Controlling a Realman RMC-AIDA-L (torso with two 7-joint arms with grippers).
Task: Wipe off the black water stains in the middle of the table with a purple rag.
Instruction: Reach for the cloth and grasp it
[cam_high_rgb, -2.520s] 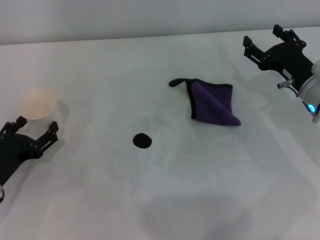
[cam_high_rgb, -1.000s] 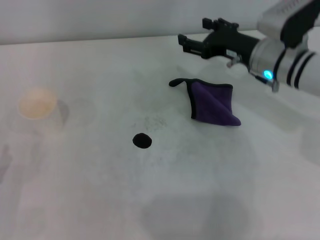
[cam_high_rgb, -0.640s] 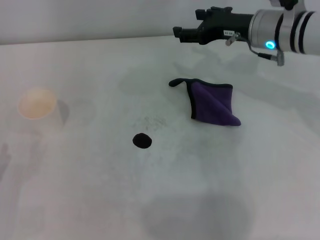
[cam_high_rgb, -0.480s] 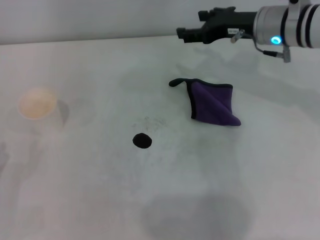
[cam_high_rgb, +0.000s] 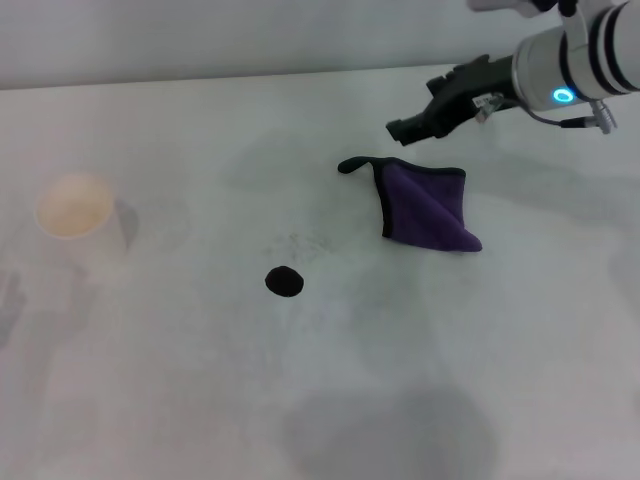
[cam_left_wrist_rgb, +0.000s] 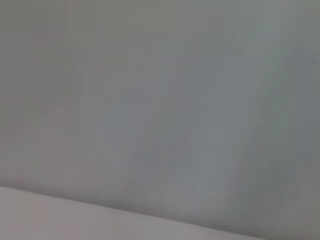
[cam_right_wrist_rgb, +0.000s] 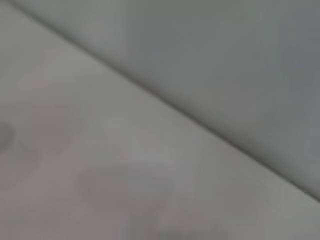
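The purple rag (cam_high_rgb: 430, 205) lies folded on the white table (cam_high_rgb: 180, 400), right of the middle, its black pointed corner toward the far left. The black water stain (cam_high_rgb: 284, 281) is a small round blot near the table's middle, to the near left of the rag. My right gripper (cam_high_rgb: 402, 128) hangs above the table just beyond the rag's far edge, pointing down and left, apart from the cloth. My left gripper is out of view. Both wrist views show only blurred table and wall.
A white paper cup (cam_high_rgb: 73, 206) stands at the left side of the table. A faint grey speckled smudge (cam_high_rgb: 305, 243) lies just beyond the blot. The grey wall (cam_high_rgb: 200, 40) runs along the table's far edge.
My right arm has swung in from the far right, over the far edge, and now tilts down toward the rag. My left gripper has left the view. Rag and blot have not moved.
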